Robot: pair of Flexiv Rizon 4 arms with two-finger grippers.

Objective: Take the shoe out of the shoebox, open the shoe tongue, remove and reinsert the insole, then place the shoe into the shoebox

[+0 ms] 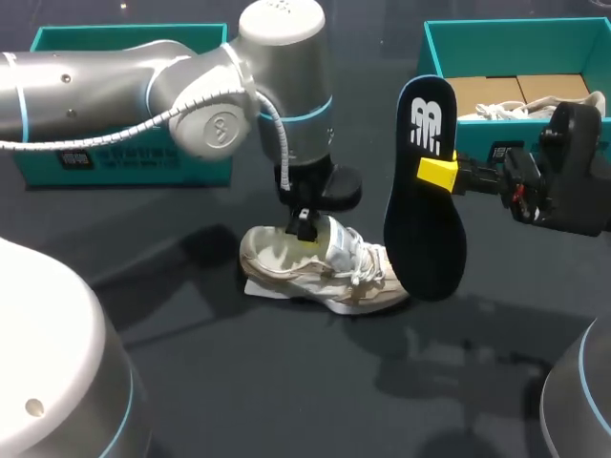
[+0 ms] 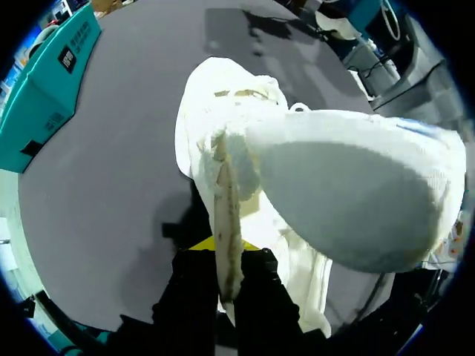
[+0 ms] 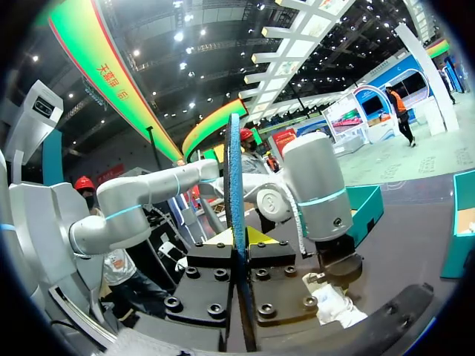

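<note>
While right end effector (image 1: 437, 173) clamps insole (image 1: 425, 239), white logo (image 1: 426, 126) uppermost

head: fixed above and behind the robot, looking down on the table (image 1: 286, 382), mid range | left wrist: on left arm (image 1: 220, 114), facing steeply down, very close on shoe (image 2: 215, 96) | right wrist: on right arm (image 1: 573, 172), facing level across the table past the edge-on insole (image 3: 236, 185) | shared: shoe in all three; left arm in head and right wrist
</note>
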